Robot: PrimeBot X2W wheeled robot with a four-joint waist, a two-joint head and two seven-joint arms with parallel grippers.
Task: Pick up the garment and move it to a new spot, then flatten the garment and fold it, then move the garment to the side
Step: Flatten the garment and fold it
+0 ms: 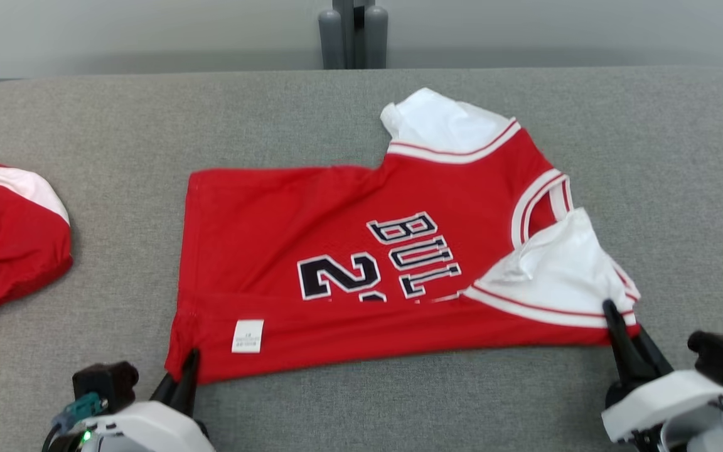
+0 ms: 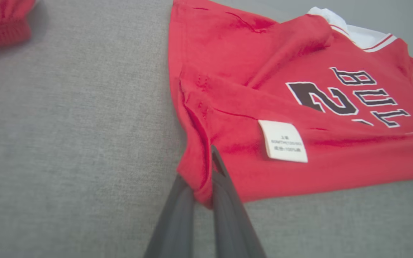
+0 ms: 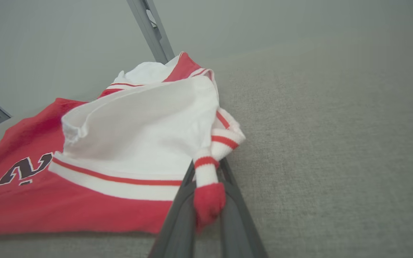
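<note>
You can't read the care label (image 1: 248, 336) on the garment (image 1: 336, 188) (the print is too small). The garment's folded near strip hides the lower part of its lettering (image 1: 412, 251). Left of the garment, a second red garment (image 1: 4, 251) runs off the head view's edge. Beyond the garment, a grey post (image 1: 354, 31) is cut off at the top. One finger of the left gripper (image 2: 206, 172) vanishes under the garment's corner.

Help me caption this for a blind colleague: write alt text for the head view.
A red jersey with white sleeves lies on a grey table, its near edge folded over; the left gripper pinches the near hem corner, the right gripper the near sleeve-end corner. Another red garment lies at far left.
</note>
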